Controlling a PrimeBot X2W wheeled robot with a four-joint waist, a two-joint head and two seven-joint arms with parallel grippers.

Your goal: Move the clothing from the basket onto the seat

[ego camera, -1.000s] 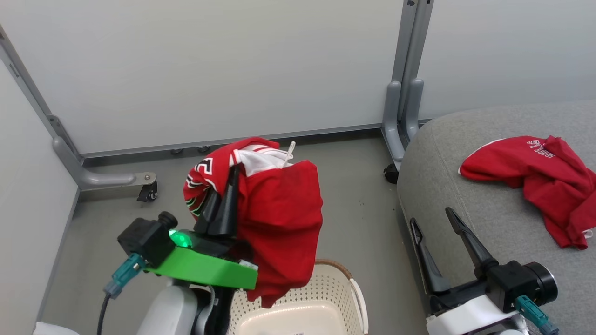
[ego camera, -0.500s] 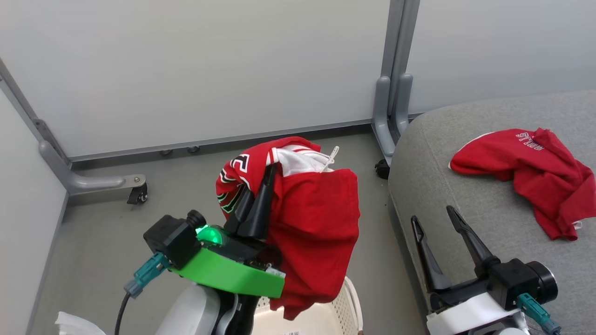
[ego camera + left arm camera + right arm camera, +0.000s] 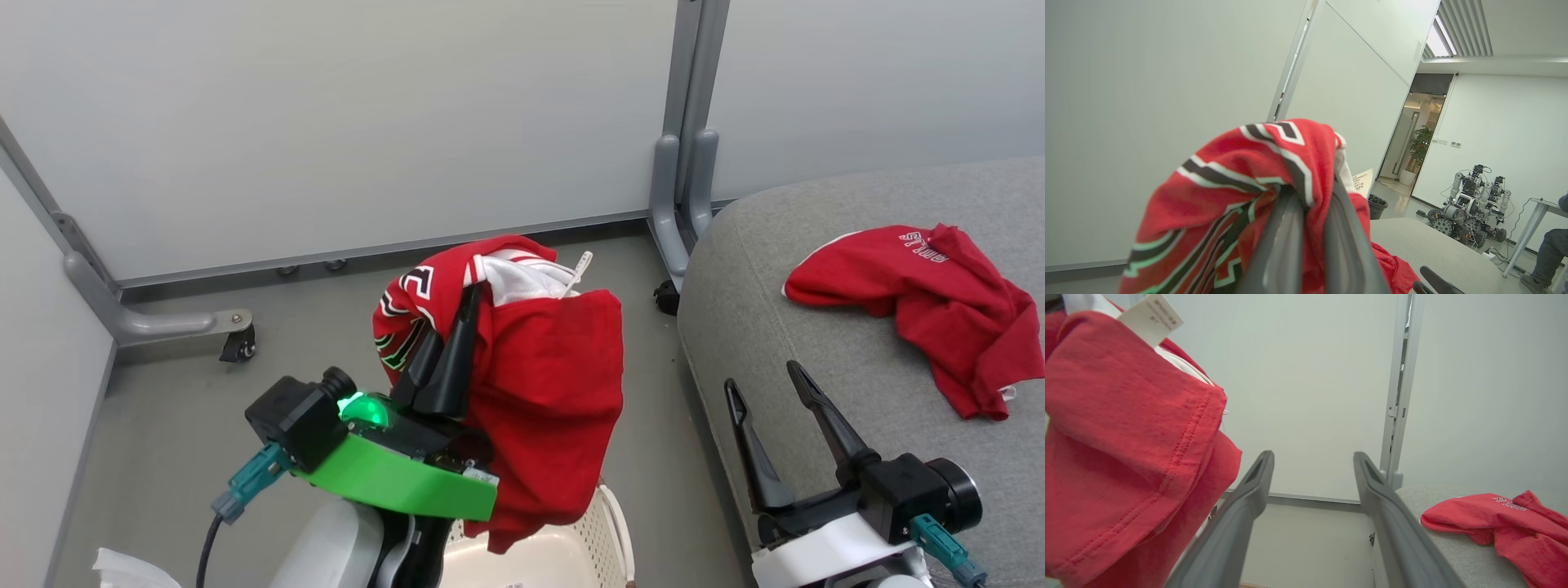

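Observation:
My left gripper [image 3: 471, 287] is shut on a red garment with white trim and stripes [image 3: 543, 384], which hangs in the air above the cream perforated basket [image 3: 608, 539] at the bottom edge. The left wrist view shows the striped red cloth [image 3: 1229, 196] bunched over my closed fingers [image 3: 1286, 245]. A red jersey with white lettering [image 3: 931, 306] lies crumpled on the grey seat [image 3: 784, 327] at the right. My right gripper [image 3: 759, 376] stands open with nothing in it beside the seat's front edge; its wrist view shows the hanging garment [image 3: 1122, 445] at left and the jersey [image 3: 1498, 522] at right.
Grey partition panels with metal feet and castors [image 3: 237, 343] close off the back and left. A post [image 3: 682, 163] stands between the panels beside the seat. The left wrist view shows other robots [image 3: 1470, 204] and a person's leg [image 3: 1547, 253] far off.
My left gripper has carried the hanging garment up and rightward, toward the seat; the head camera has also turned, shifting the scene left. The right gripper stays open.

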